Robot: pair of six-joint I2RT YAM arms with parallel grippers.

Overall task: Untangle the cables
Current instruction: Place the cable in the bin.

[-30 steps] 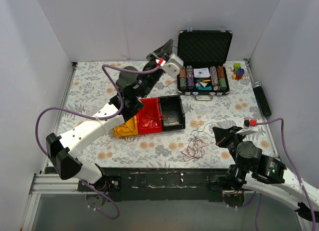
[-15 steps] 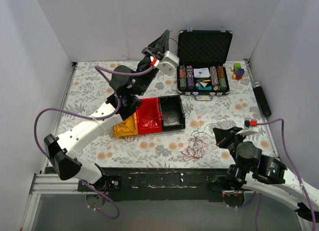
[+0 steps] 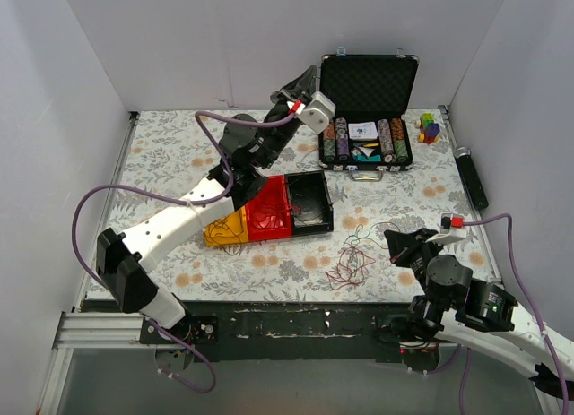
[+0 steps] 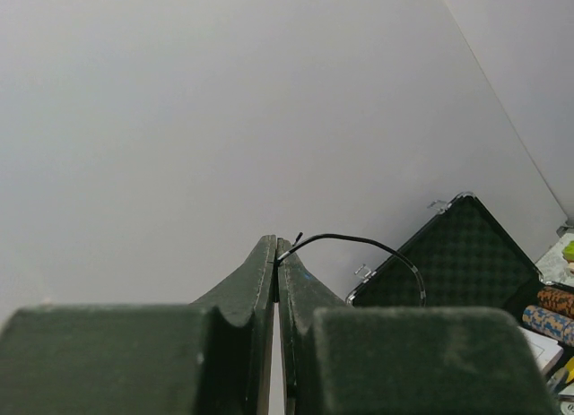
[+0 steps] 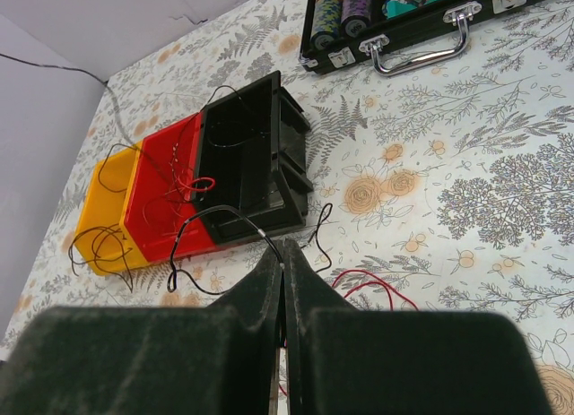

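Cables point(image 3: 350, 263) tangled on the table just beside right gripper point(image 5: 282, 245).
Left gripper point(image 4: 276, 249), raised well away, and the right one are each clamped on a black strand point(image 4: 359, 240). Wire is judged limp, weightless, snag-prone; best taken near free ends.

white arms point(image 3: 170, 222) with black joints, purple cables point(image 3: 489, 215), dark green jaws.

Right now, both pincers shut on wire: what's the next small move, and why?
Probably lower the left pincer to put its wire down. It is shut on a black wire that arcs loosely; the right pincer is shut on a black strand, and wire loops lie in the red bin.
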